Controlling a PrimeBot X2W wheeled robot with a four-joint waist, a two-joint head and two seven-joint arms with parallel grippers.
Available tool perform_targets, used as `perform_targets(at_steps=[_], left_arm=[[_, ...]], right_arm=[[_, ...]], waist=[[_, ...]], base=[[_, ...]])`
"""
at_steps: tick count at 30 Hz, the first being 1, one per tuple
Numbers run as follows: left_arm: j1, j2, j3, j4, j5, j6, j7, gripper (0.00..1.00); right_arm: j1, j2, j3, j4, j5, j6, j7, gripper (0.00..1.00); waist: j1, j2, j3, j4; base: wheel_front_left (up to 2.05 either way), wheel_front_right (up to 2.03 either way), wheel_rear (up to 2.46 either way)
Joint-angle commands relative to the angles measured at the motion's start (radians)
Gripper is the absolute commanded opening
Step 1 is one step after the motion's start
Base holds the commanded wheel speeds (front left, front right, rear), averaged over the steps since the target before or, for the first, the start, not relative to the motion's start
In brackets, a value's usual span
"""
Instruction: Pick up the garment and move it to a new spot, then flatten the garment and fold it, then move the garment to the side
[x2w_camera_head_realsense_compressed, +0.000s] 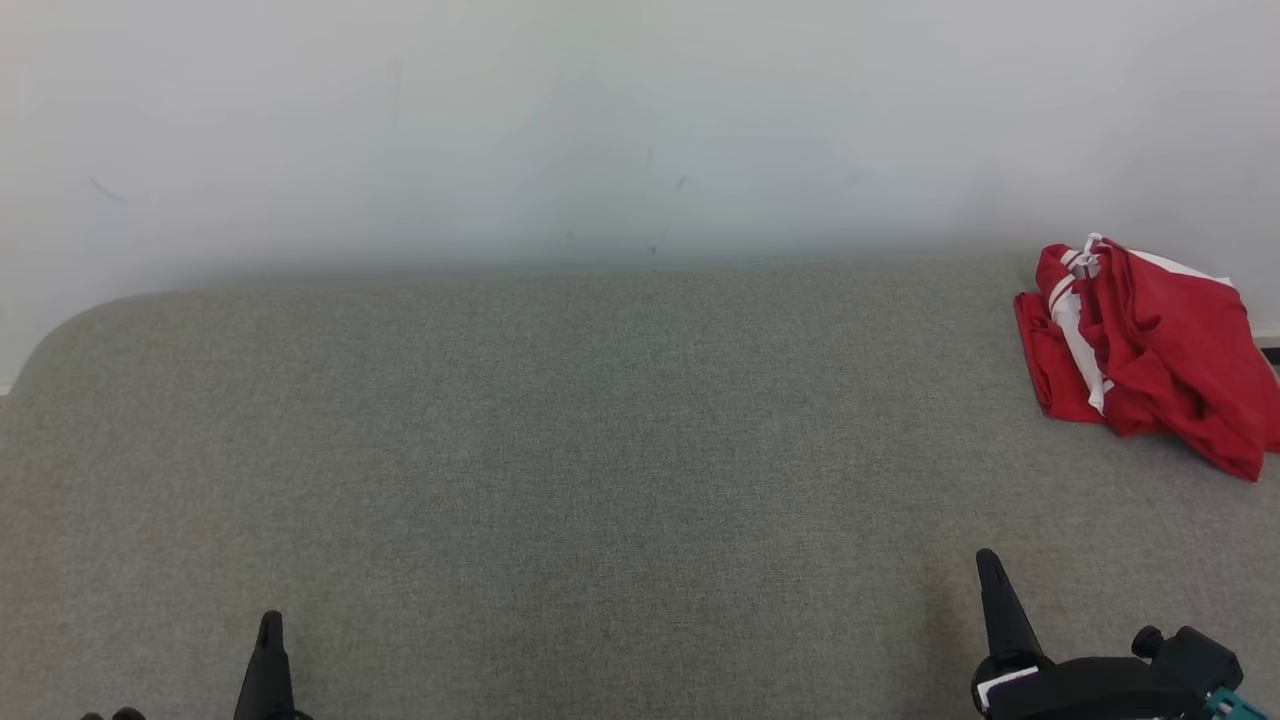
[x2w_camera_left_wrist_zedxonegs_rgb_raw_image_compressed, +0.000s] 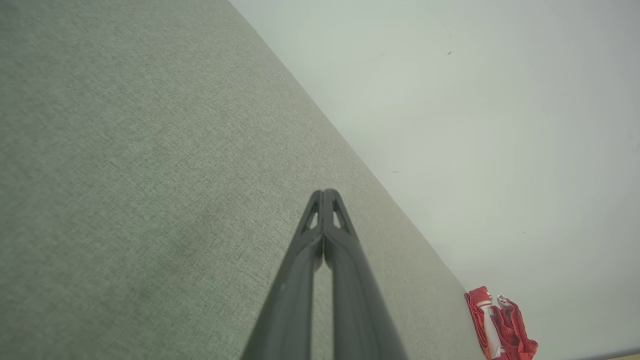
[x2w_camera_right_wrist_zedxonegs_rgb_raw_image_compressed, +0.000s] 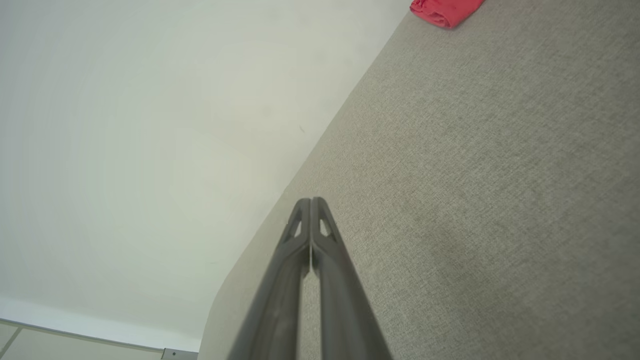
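A crumpled red garment (x2w_camera_head_realsense_compressed: 1150, 350) with white stripes lies at the far right of the grey fabric surface (x2w_camera_head_realsense_compressed: 600, 450), close to the wall. It appears small at the lower right of the left wrist view as the garment (x2w_camera_left_wrist_zedxonegs_rgb_raw_image_compressed: 500, 325), and at the top edge of the right wrist view as the garment (x2w_camera_right_wrist_zedxonegs_rgb_raw_image_compressed: 445, 10). My left gripper (x2w_camera_head_realsense_compressed: 270, 625) sits at the lower left, shut and empty, tips together (x2w_camera_left_wrist_zedxonegs_rgb_raw_image_compressed: 324, 192). My right gripper (x2w_camera_head_realsense_compressed: 988, 560) is at the lower right, well short of the garment, also shut with nothing in it (x2w_camera_right_wrist_zedxonegs_rgb_raw_image_compressed: 311, 201).
A pale wall (x2w_camera_head_realsense_compressed: 640, 130) runs along the far edge of the surface. The surface's back left corner (x2w_camera_head_realsense_compressed: 70, 320) is rounded. A strip of floor and baseboard (x2w_camera_right_wrist_zedxonegs_rgb_raw_image_compressed: 75, 335) shows beyond that corner in the right wrist view.
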Motion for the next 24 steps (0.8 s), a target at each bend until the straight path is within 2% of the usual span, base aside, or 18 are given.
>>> perform_targets(at_steps=[1,24], left_arm=[[-0.026,0.003,0.003,-0.007,-0.031,-0.005,0.008,0.00],[-0.059,0.003,0.007,0.004,-0.288,-0.014,0.070,0.00]], right_arm=[[-0.022,0.003,-0.004,-0.009,0.027,-0.001,0.006,0.00],[-0.047,0.009,-0.032,-0.005,0.259,-0.001,0.069,0.00]], waist=[[0.0000,0.0000,0.000,0.000],[0.0000,0.0000,0.008,0.000]], base=[[0.00,0.00,0.00],[0.00,0.00,0.00]])
